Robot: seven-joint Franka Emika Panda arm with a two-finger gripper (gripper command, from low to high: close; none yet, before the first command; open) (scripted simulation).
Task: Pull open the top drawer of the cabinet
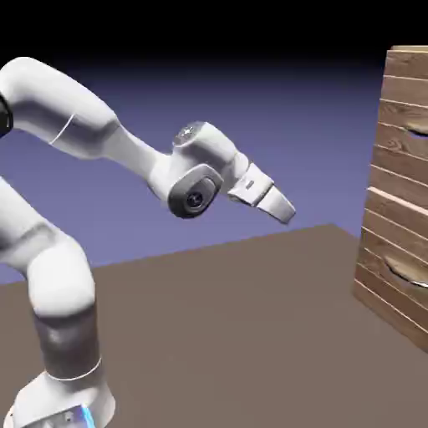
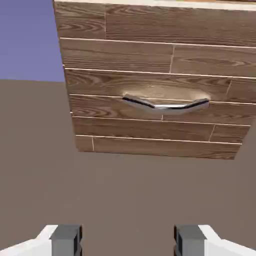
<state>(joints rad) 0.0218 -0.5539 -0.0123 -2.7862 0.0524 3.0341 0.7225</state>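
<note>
Nothing lies on the brown table [image 1: 242,318] between the gripper [image 1: 280,206] and the cabinet [image 1: 399,175]; the stretch of tabletop is bare, under a plain blue-violet backdrop [image 1: 251,100]. The cabinet stands at the exterior view's right edge, well apart from the hand, built of horizontal brown planks. In the hand view a plank drawer front shows a thin curved metal handle [image 2: 165,103] over a shallow recess; which drawer this is cannot be told. The grey fingertips [image 2: 66,239] stand spread, holding nothing.

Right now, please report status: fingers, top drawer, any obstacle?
Gripper open, holding nothing, short of the cabinet. Top drawer looks shut, handle untouched. Bare table between; nothing in the way.
</note>
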